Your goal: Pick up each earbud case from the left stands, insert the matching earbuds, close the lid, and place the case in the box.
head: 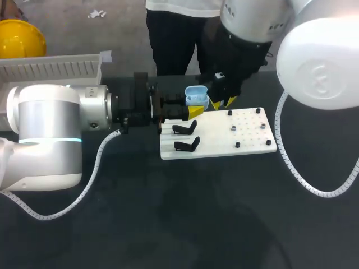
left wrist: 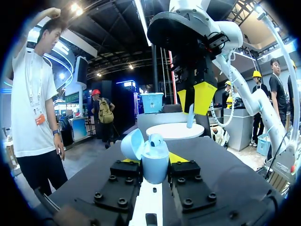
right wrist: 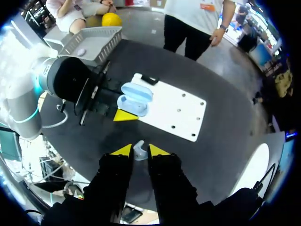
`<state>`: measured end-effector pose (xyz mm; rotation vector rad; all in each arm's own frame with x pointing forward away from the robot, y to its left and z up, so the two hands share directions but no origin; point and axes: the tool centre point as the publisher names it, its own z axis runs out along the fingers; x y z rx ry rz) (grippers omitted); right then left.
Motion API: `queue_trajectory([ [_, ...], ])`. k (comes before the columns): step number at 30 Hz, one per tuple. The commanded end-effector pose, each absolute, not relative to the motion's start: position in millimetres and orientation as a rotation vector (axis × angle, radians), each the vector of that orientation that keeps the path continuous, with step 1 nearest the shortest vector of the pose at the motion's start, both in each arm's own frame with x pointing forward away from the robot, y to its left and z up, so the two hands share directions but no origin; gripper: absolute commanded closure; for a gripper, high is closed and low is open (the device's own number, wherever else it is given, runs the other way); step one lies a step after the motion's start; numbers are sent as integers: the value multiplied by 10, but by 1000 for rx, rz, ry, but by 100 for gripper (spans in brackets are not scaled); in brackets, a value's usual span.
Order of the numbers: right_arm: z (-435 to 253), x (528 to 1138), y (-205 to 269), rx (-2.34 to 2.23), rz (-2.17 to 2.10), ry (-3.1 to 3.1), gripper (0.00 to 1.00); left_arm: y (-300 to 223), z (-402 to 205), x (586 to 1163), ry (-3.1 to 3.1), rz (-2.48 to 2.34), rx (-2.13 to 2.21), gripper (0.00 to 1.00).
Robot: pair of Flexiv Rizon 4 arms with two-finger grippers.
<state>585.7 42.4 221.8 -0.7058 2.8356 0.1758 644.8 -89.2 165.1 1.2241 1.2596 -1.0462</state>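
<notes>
White arms (head: 47,134), yellow-tipped black pincers (right wrist: 136,151)

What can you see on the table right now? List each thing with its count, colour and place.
earbud case: one, light blue, lid open, held over the board's left end
earbuds: two, light blue, one in the case, one held near the case
stands: two, black, empty, on the board's left part
pegs: six, dark, on the board's right part
board: one, white, mid-table
basket: one, white, far left of the table
table: one, black
left gripper: yellow tips, shut on the case
right gripper: yellow tips, shut on an earbud
</notes>
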Motion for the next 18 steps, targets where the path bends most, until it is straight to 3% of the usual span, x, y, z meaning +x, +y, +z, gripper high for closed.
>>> queue_trajectory([
  [1,2285,5910,505,-731,128,2827,100,-896,1640,6426,1256,-1038,1215,100],
  [18,2331,6173,751,-796,65,2825,100,-896,1640,6426,1256,-1038,1215,100],
])
